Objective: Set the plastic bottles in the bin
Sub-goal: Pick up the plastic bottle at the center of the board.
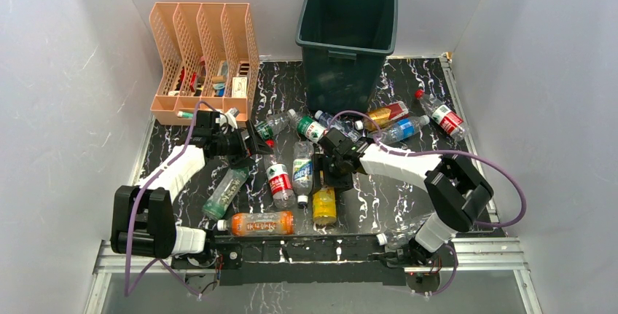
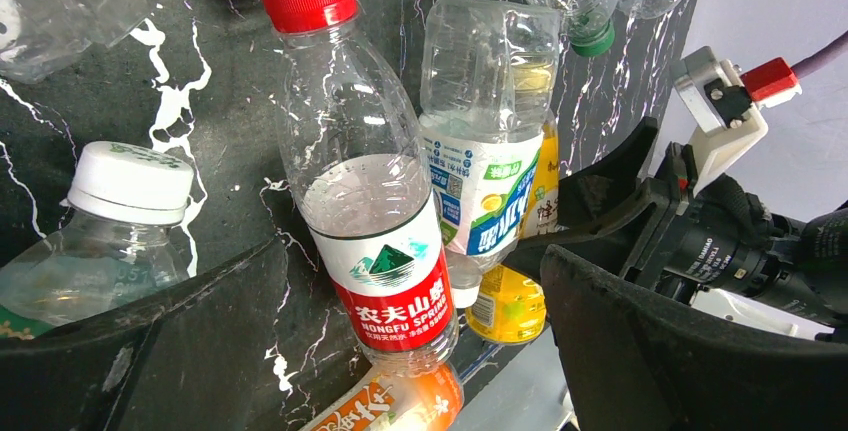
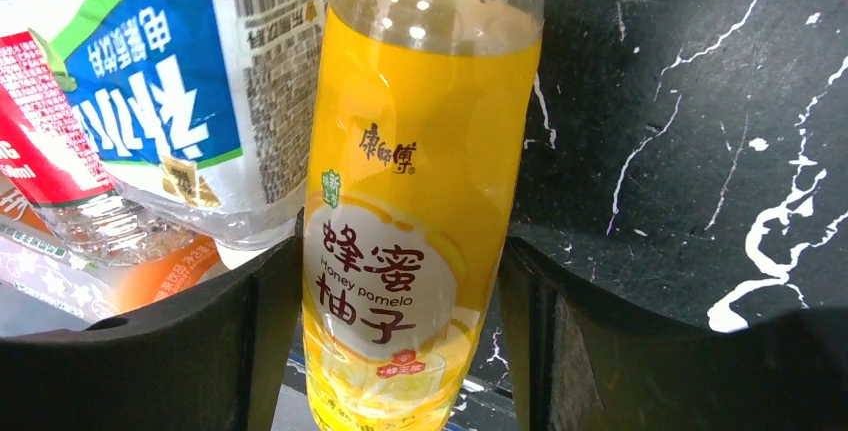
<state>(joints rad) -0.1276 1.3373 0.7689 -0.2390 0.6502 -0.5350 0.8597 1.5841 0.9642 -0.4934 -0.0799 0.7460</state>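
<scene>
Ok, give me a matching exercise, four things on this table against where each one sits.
Things:
1. bin
2. file organizer
3. yellow bottle
4. orange bottle

Places:
A. lying along the near edge
B. far left corner
C. between the fingers of the right gripper
D. far edge, middle

Pairs: 1-D, 2-B, 3-C, 4-A

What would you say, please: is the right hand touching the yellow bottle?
Cannot tell. In the right wrist view the right hand straddles the yellow bottle, both fingers close beside it, yet neither gap nor contact shows plainly.
</scene>
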